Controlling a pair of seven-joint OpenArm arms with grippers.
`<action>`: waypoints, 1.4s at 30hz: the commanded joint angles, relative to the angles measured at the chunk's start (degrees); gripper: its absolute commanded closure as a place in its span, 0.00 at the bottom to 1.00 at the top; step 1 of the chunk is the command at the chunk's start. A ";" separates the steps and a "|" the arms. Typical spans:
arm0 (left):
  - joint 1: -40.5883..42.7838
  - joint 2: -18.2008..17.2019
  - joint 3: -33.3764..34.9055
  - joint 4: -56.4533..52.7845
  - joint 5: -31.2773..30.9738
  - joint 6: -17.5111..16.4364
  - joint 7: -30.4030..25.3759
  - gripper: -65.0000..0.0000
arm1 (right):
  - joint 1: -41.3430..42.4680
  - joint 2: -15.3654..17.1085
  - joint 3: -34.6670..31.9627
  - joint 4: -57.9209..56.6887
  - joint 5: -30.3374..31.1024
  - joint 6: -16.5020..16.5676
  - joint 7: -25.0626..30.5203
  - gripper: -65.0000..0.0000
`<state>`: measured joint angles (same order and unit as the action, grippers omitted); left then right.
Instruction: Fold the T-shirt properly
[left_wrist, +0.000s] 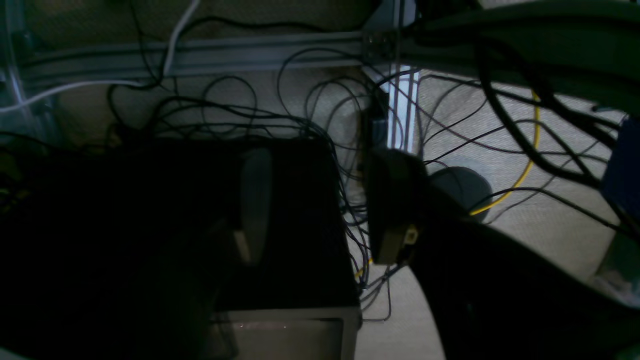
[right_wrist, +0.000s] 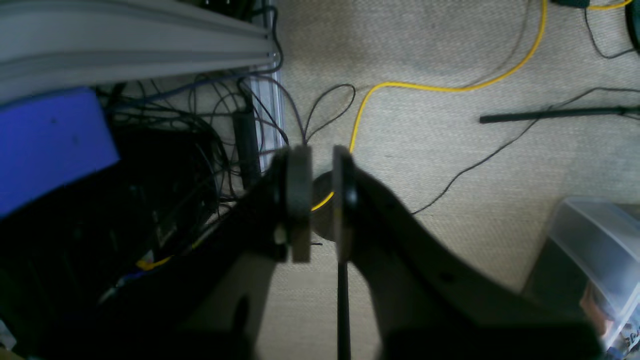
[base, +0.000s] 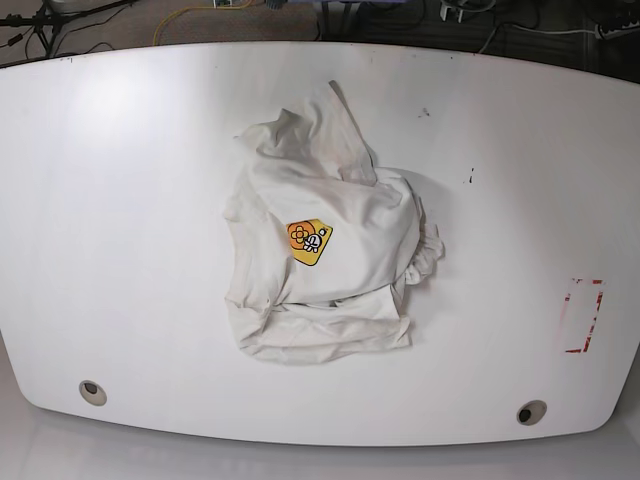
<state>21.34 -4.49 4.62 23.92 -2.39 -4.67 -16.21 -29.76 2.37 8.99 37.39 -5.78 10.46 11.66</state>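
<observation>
The T-shirt lies crumpled in a loose heap on the middle of the white table, its yellow-orange badge facing up. Neither arm shows in the base view. Both wrist views look down at the floor beside the table, away from the cloth. My left gripper hangs over a dark box and cables, its fingers partly apart with nothing between them. My right gripper hangs over carpet, its pads drawn almost together with only a narrow slit and nothing in it.
A red marked rectangle sits near the table's right edge, with two round holes near the front edge. On the floor are tangled black cables, a yellow cable, a blue box, a clear bin and aluminium frame rails.
</observation>
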 joint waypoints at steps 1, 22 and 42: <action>2.07 -0.28 -0.07 2.96 0.15 0.01 -0.17 0.59 | -1.99 0.10 0.12 1.54 0.09 -0.07 0.47 0.89; 10.52 -0.51 0.23 14.22 -0.09 0.23 -2.79 0.58 | -10.80 0.26 -0.04 12.81 0.13 0.01 0.84 0.90; 19.01 -0.87 -0.67 23.58 -0.21 0.26 -2.19 0.57 | -18.21 0.12 0.21 22.67 0.19 0.14 0.97 0.89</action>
<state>38.68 -5.21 4.14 46.06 -2.63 -4.49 -17.39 -46.37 2.39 8.95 58.57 -5.80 10.48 11.57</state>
